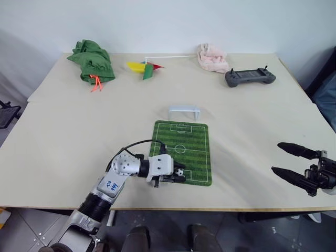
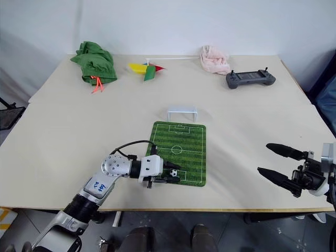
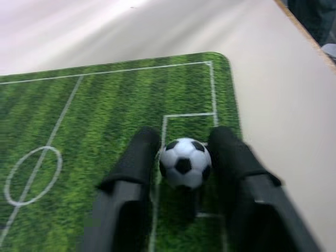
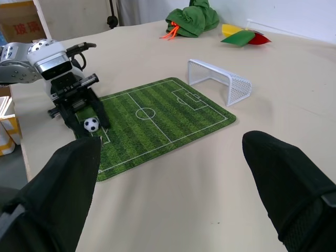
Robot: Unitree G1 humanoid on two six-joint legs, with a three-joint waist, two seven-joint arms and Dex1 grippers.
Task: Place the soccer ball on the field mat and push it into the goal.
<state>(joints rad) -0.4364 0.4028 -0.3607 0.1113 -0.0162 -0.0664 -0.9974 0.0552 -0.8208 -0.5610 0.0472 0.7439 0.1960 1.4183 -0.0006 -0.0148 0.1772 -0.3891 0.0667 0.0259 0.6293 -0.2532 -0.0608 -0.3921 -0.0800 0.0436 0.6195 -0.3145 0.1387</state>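
Left eye view: the left gripper (image 1: 178, 173) sits low in the lower centre of the frame, its silver arm reaching in from the lower left and pointing right. Its 2 black fingers lie on the near end of the field mat (image 1: 191, 142) with the soccer ball (image 1: 179, 172) between them. At the right edge, the right gripper (image 1: 286, 160) hangs over bare table, its 2 fingers spread wide with nothing between them. The goal (image 1: 184, 111) stands just beyond the mat's far end, above it in the frame. The beige table (image 1: 79, 136) meets a white wall at the top. Along the far edge lie a green cloth (image 1: 92, 62), a pinwheel (image 1: 145, 68), a pink cloth (image 1: 212, 58) and a dark controller (image 1: 250, 77). A blue mark on the left arm is unreadable.

Left wrist view: the ball rests on the mat at centre frame; the fingers (image 3: 134, 163) stand partly open, one close on each side. I cannot tell whether they touch it.

Right wrist view: the right fingers (image 4: 286, 178) frame the lower corners, far apart. The ball (image 4: 91, 124) is at centre left.
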